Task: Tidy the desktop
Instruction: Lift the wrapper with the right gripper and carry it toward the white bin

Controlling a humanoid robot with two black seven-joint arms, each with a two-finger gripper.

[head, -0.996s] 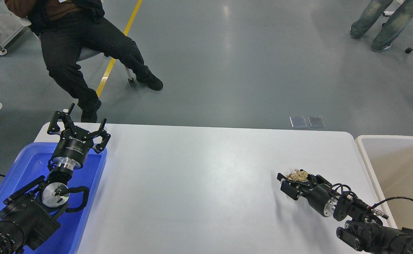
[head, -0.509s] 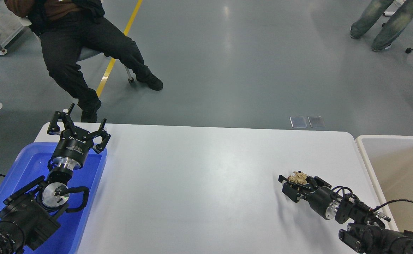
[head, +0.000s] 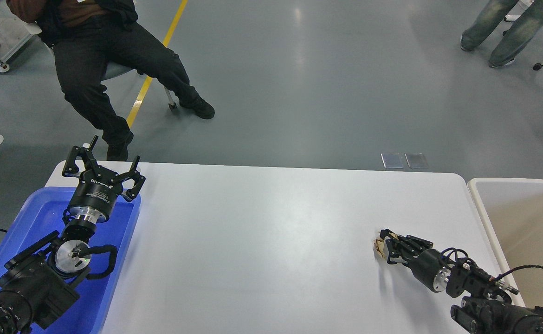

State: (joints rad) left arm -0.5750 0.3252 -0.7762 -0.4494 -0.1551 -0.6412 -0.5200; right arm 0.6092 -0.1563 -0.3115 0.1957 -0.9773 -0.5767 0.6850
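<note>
Since a second ago my right gripper [head: 383,246] has closed its two fingers around the one crumpled tan paper scrap [head: 379,246], low on the desktop [head: 271,232] near its right end. My left gripper [head: 102,169] hasn't moved, fingers spread and empty above the one blue tray [head: 30,218]. One beige bin [head: 522,222] sits beside the desktop's right edge.

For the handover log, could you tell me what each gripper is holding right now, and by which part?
The right gripper pinches a crumpled tan paper scrap between its fingertips, around its middle. The left gripper is open, holding nothing.
</note>
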